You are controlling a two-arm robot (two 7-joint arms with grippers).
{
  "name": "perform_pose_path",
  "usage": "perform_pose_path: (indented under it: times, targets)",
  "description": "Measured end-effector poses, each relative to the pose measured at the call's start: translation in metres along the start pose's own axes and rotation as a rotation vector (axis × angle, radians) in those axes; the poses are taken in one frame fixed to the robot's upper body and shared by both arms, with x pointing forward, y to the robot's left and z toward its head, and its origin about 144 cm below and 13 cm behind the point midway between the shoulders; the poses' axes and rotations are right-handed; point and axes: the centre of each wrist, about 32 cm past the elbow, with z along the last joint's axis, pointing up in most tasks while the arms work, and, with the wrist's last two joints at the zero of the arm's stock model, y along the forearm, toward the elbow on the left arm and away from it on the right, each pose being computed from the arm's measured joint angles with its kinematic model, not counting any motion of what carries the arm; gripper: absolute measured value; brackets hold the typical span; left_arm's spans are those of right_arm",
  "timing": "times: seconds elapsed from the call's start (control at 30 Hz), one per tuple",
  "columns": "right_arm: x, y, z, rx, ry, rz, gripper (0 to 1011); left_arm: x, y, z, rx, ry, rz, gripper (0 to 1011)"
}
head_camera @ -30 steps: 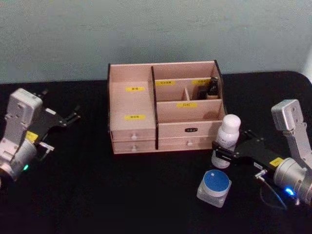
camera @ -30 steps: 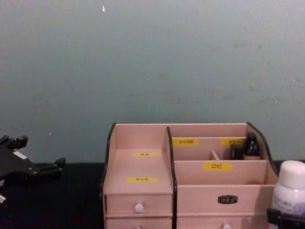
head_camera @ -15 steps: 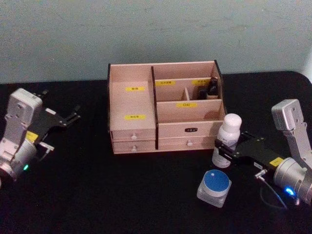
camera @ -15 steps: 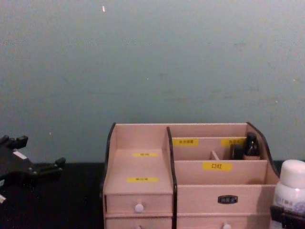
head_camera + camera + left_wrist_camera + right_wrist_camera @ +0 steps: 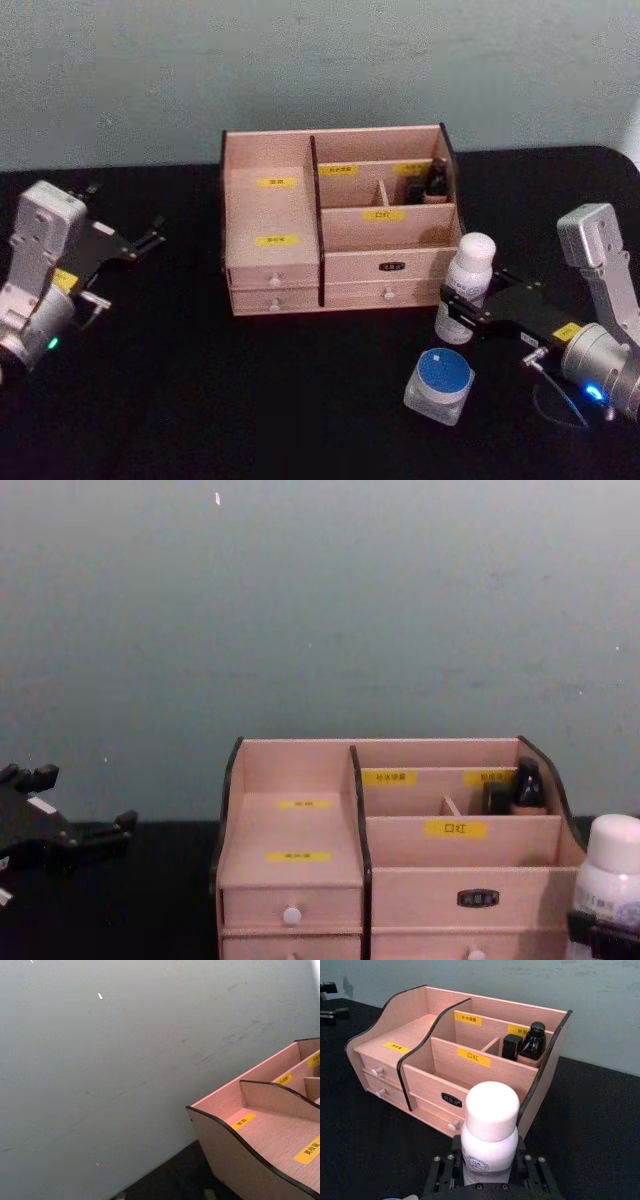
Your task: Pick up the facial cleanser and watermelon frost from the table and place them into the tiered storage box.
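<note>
Now right pincer [image 5: 456, 306] around white bottle [image 5: 470, 268], beside storage box [image 5: 272, 212].

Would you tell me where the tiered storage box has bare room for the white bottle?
The stepped left shelves and the long front compartment of the tiered storage box look bare. The right cell behind it is crowded by two dark bottles. The right tool grips the white bottle.

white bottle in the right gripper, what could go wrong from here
The right gripper holds the white bottle around the middle of its body, and it may tilt when lifted. It stands close beside the tiered storage box and could clip its dark side edge. The left gripper sits parked, open.
</note>
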Motion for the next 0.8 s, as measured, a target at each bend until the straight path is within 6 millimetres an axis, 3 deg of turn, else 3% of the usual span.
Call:
perform_pose_path:
  times: [0.43, 0.67, 0.8]
  targets:
    - [-0.002, -0.007, 0.006, 0.023, -0.005, 0.004, 597, 0.000, 0.000, 0.000, 0.000, 0.000, 0.000, 1001]
    - [-0.005, -0.021, 0.028, 0.052, -0.032, 0.020, 598, 0.000, 0.000, 0.000, 0.000, 0.000, 0.000, 1001]
    - [-0.006, -0.029, 0.050, 0.077, -0.047, 0.035, 597, 0.000, 0.000, 0.000, 0.000, 0.000, 0.000, 1001]
